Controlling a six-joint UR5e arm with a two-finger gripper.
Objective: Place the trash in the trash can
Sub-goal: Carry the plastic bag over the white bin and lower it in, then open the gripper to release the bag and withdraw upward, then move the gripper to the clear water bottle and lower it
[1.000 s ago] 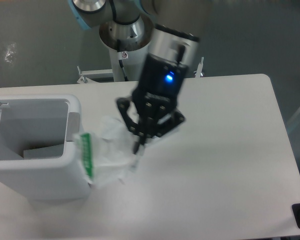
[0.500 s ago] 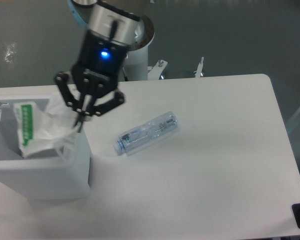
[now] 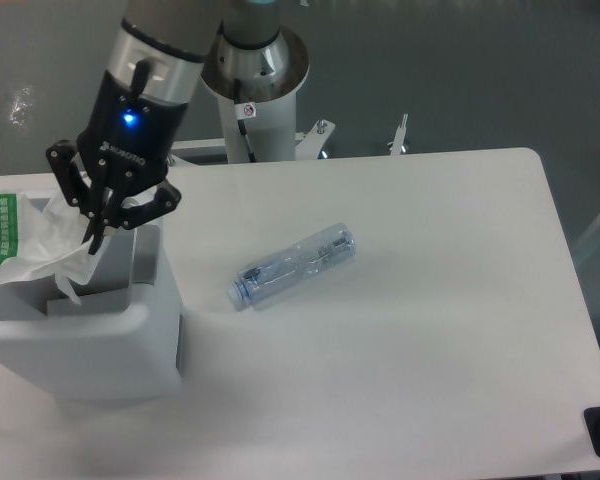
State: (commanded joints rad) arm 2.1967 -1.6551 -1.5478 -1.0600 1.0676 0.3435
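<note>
Camera view from above: the crumpled white wrapper [image 3: 30,240] with green print hangs at the left edge of the frame, over the open mouth of the white trash can [image 3: 130,325], pinched at its right side by the gripper [image 3: 98,232], whose fingers are drawn narrow on the film. It looks feather-light, limp and rustly; it will likely cling or drift when let go, so a fold of bunched film is the best place to take it. Right of the bin, near the middle of the white table [image 3: 430,330], lies the crushed clear bottle [image 3: 292,267] with a bluish label, on its side and slanting up to the right, well apart from the gripper. I judge it light, springy and slick, prone to roll; a hold across its dented mid-body seems safest
</note>
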